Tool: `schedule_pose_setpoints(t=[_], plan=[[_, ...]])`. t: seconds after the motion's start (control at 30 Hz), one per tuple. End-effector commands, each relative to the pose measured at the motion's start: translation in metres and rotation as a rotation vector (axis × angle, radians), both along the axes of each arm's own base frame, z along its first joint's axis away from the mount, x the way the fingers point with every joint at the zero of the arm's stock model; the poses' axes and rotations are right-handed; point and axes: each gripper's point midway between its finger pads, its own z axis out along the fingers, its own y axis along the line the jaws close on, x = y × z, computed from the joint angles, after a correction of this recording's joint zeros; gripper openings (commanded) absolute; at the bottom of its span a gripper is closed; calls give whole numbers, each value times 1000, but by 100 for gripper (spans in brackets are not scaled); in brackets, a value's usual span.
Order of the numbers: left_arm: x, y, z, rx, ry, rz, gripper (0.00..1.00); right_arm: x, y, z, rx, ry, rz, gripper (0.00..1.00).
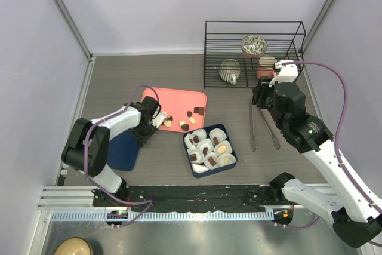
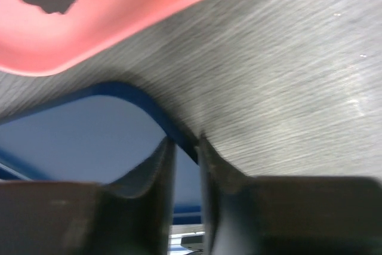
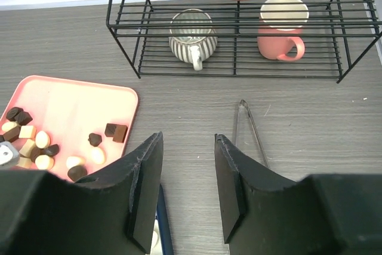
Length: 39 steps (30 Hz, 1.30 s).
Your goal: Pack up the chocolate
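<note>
Seen from above, the left arm is stretching low across the table (image 1: 119,82), its jaws sitting at the near-left corner of the pink tray (image 1: 179,98), over the blue lid (image 1: 122,150). The right arm is hanging raised near the wire rack (image 1: 245,64). The chocolate (image 1: 185,127) is lying partly on the tray, partly in paper cups (image 1: 199,135) inside the blue box (image 1: 231,143).

The left wrist view alone is showing the left jaws clamping the lid's rim.

The right wrist view is showing the right jaws standing apart above the table, with tongs (image 3: 242,107) beyond.
</note>
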Motion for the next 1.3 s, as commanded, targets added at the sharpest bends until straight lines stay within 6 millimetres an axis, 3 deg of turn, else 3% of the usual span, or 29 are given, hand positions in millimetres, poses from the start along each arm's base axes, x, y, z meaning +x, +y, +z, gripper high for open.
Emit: schedule_pose_setpoints(t=[0.0,0.07,0.2,0.33,0.4,0.57,0.6,0.63,0.67,0.7,0.77,0.8,0.83,0.87,0.93,0.97,1.1,1.13,1.27], plan=[[8,8,-10,40,-34,0,10,5,5,32,27,-88,3,45],[4,9,-12,46,-14,-7,0,5,8,34,25,-90,14,45],[-1,12,-11,59,3,-19,0,4,12,35,27,-89,33,45],[-11,18,11,64,-1,-23,0,3,21,30,28,-80,74,45],[-12,19,31,54,-39,-26,0,5,29,26,27,-71,104,45],[-39,30,86,45,-56,-46,0,9,65,12,35,-41,252,46],[-36,28,110,16,-121,-45,0,12,73,4,15,-24,278,47],[-48,32,122,18,-92,-55,0,12,80,-1,7,-18,310,48],[-52,26,134,-26,-101,-68,0,11,92,-1,8,-33,363,50],[-47,18,161,-85,-171,-78,0,10,102,-5,-2,-30,403,52],[-62,11,186,-152,-153,-107,0,9,117,-8,-31,-69,483,58],[-63,-10,212,-281,-179,-149,0,2,131,-8,-24,-83,574,61],[-75,-15,223,-320,-153,-169,0,-4,138,-17,-44,-93,641,63],[-80,-23,233,-375,-149,-230,0,-8,147,-8,-27,-154,696,70],[-95,-47,262,-544,-180,-337,0,-20,152,-15,-66,-229,792,75],[-99,-53,269,-589,-200,-402,0,-20,154,-5,-71,-305,805,78],[-120,-79,295,-772,-201,-584,0,-43,155,-5,-211,-457,943,81],[-130,-86,298,-828,-151,-609,0,-49,156,-9,-238,-477,981,81],[-144,-106,291,-909,-31,-696,0,-59,147,9,-358,-586,1004,81]])
